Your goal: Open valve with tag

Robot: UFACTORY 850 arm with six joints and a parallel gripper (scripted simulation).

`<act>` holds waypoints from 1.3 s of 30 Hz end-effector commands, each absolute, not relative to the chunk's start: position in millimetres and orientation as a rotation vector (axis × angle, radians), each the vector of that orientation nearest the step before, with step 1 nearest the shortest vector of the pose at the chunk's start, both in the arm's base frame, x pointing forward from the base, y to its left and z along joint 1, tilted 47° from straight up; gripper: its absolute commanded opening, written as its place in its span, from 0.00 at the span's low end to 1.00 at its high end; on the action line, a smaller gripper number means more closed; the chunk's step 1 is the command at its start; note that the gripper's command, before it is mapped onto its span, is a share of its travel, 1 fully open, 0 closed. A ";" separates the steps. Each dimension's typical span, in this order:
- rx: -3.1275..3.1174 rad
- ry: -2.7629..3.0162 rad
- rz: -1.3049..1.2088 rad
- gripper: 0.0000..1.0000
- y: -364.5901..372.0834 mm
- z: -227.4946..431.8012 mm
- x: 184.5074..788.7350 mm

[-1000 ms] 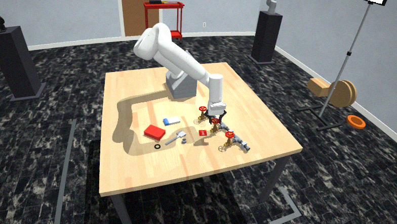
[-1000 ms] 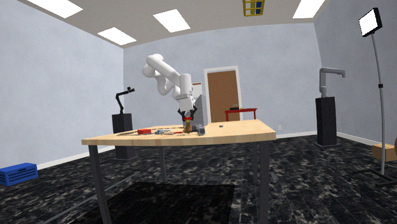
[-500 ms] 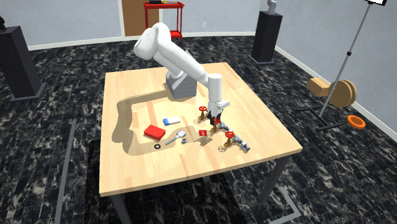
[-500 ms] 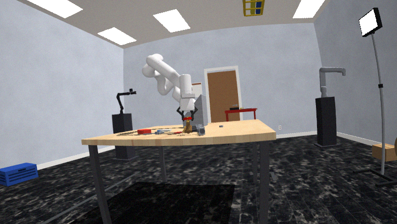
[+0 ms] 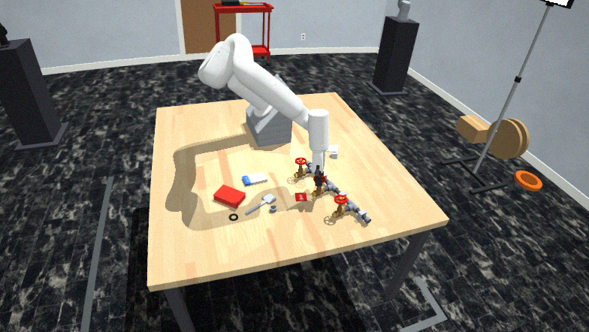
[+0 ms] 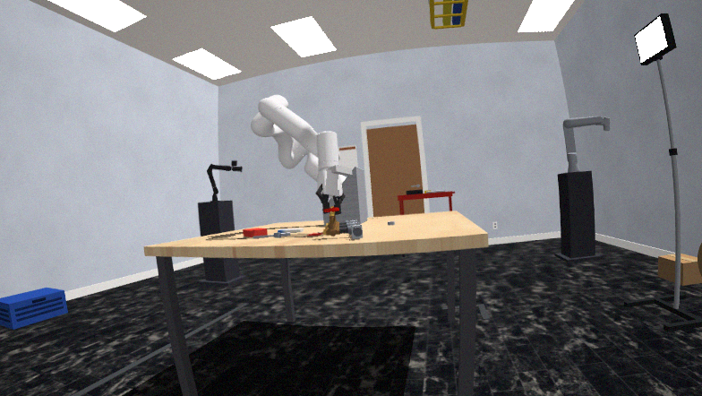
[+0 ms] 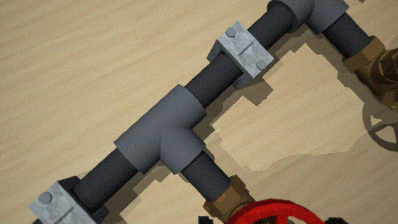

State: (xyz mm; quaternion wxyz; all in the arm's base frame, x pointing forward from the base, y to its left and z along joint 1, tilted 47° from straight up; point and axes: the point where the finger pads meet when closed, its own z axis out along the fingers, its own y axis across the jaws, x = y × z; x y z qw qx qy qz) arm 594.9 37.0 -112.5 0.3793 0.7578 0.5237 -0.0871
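Observation:
Three brass valves with red handwheels branch off a dark grey pipe [image 5: 338,191] on the wooden table. The far valve [image 5: 300,166] and the near valve [image 5: 339,204] stand free. My gripper [image 5: 318,176] points straight down over the middle valve and is shut on its red handwheel [image 7: 276,215], which shows at the bottom edge of the wrist view. A red tag [image 5: 300,196] lies on the table just left of the middle valve. The gripper also shows in the exterior view [image 6: 332,208], fingers around the red wheel.
A red box [image 5: 229,195], a blue and white block [image 5: 254,178], a grey hammer-like tool [image 5: 260,203], a small grey cylinder [image 5: 273,209] and a black ring [image 5: 233,214] lie left of the valves. The robot base [image 5: 270,125] stands at the back.

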 end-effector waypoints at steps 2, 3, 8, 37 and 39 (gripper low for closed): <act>1.804 1.547 -0.398 0.00 37.9 -112.2 595.6; 1.724 1.651 -0.479 0.00 37.9 -112.2 595.6; 1.689 1.695 -0.517 0.00 37.9 -112.2 595.6; 1.688 1.695 -0.517 1.00 37.9 -112.2 595.6; 1.688 1.695 -0.517 1.00 37.9 -112.2 595.6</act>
